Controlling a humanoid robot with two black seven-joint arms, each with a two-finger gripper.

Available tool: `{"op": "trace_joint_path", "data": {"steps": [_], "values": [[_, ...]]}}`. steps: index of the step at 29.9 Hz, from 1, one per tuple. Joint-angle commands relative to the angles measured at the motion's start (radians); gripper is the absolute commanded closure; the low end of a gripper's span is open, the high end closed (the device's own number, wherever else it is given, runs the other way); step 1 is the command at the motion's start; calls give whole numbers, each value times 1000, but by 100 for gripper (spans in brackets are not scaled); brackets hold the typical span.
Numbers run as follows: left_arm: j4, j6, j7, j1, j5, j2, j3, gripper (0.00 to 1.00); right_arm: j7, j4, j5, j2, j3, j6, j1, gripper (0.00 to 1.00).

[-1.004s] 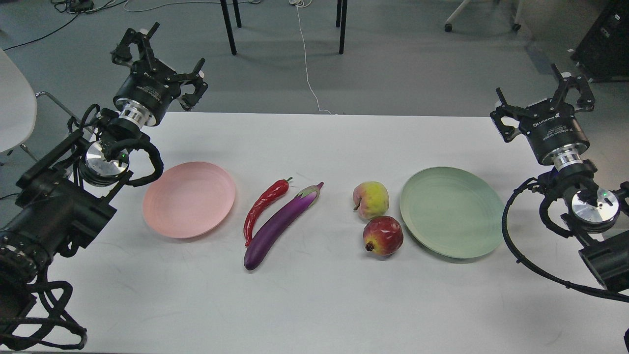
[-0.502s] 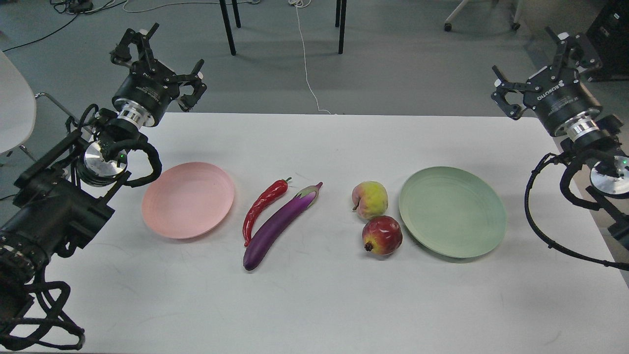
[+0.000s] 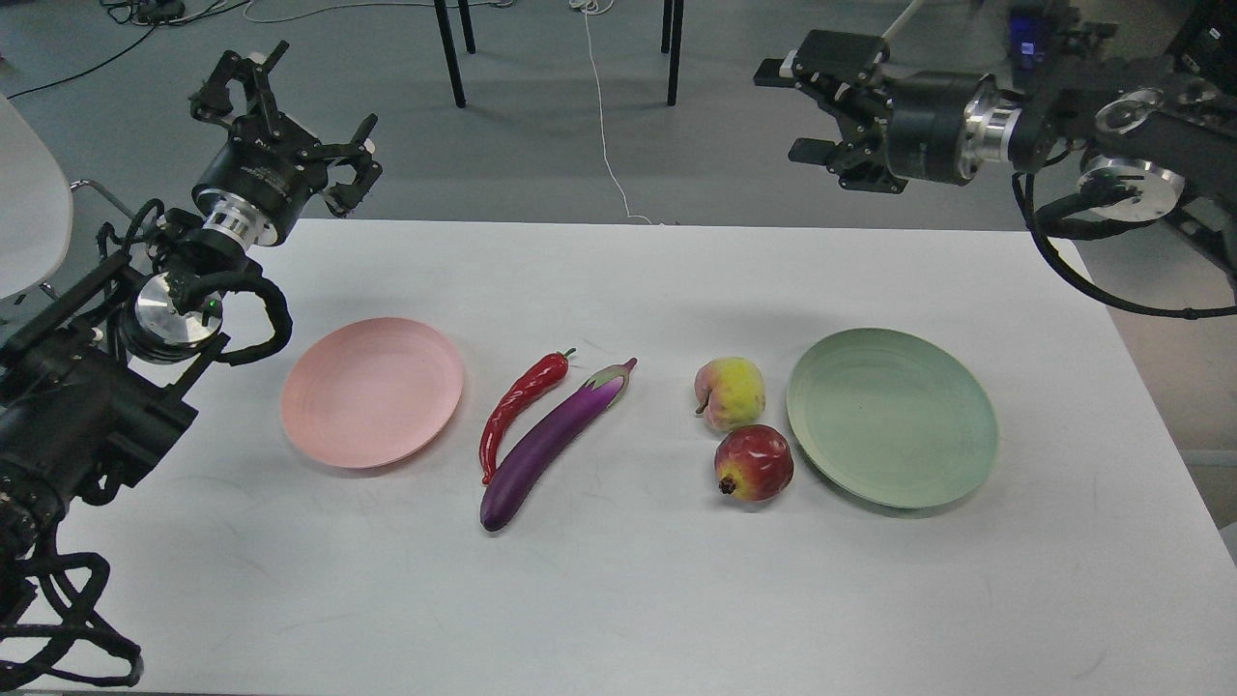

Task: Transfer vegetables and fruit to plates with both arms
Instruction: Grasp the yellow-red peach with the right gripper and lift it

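Observation:
A purple eggplant (image 3: 551, 445) and a red chili pepper (image 3: 520, 406) lie side by side at the table's middle. A yellow-green peach (image 3: 730, 392) and a dark red pomegranate (image 3: 754, 463) sit to their right, beside the pale green plate (image 3: 891, 429). The pale pink plate (image 3: 371, 391) lies to the left and holds nothing. My left gripper (image 3: 290, 121) is open and empty above the table's far left corner. My right gripper (image 3: 807, 111) is open and empty, pointing left, high above the far edge, well beyond the fruit.
The white table (image 3: 628, 590) fills most of the view. Black chair legs (image 3: 449, 53) and a white cable (image 3: 604, 135) are on the floor beyond the far edge. A white chair (image 3: 29, 213) stands at the left.
My right arm has swung up and to the left, its gripper turning to point leftward above the far edge. My left gripper has shifted slightly left. The produce and plates have not moved.

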Motion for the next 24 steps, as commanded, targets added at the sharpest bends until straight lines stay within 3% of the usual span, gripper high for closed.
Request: {"op": "trace_joint_path", "data": {"steps": [1, 7, 11, 14, 24], "values": [[-1, 0, -2, 0, 0, 24, 0, 1, 1, 3, -167, 100, -136, 0, 52, 1], [-4, -9, -4, 2, 0, 62, -2, 1, 7, -1, -391, 223, -299, 0, 74, 2], [-4, -20, -5, 2, 0, 70, -2, 1, 30, -9, -460, 268, -397, -1, 63, 4], [-4, -20, -7, 11, 0, 70, -2, 1, 65, -14, -480, 291, -478, -58, 36, 5], [-4, -22, -7, 22, 0, 67, 0, 1, 77, -40, -473, 311, -483, -92, -4, 6]]}}
